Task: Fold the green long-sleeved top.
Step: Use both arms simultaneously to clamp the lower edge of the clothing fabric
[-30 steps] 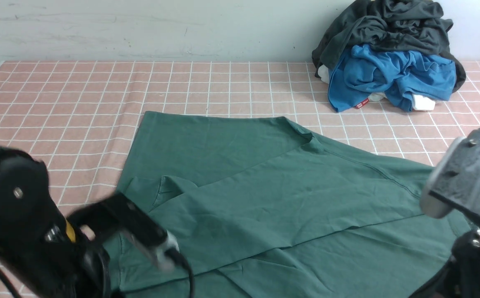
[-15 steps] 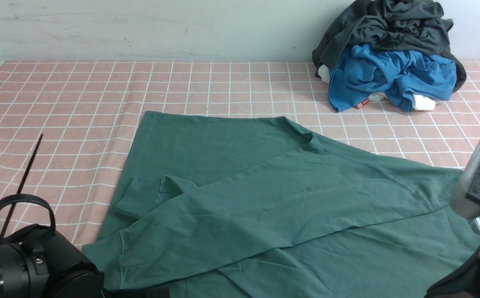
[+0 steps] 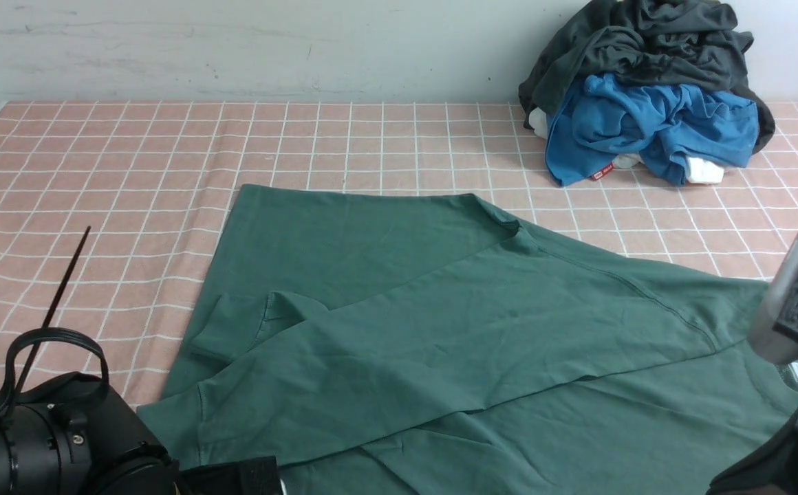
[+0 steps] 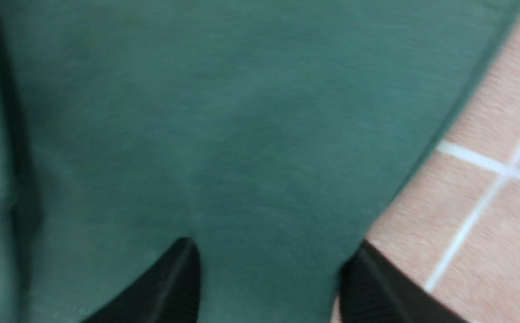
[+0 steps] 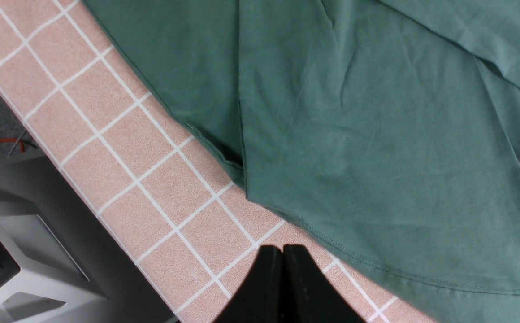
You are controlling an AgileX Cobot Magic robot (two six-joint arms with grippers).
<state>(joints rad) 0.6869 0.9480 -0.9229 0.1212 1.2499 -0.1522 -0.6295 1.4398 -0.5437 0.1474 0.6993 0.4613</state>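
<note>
At near left: left claw [image 4: 269, 282], jaws apart, is held over the hem [image 4: 426, 166].
Green long-sleeved top [image 3: 440, 323]: spread on worktop [image 3: 131, 172].
Right claw [image 5: 282, 273]: closed, empty.
Change: left arm [image 3: 48, 440] was lowered; hem fold is judged next.

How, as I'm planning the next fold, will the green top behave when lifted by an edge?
Probably floppy: the green long-sleeved top lies in soft creases and overlapping layers, so it should sag. Pushed, it likely bunches on the textured checked cloth.
</note>
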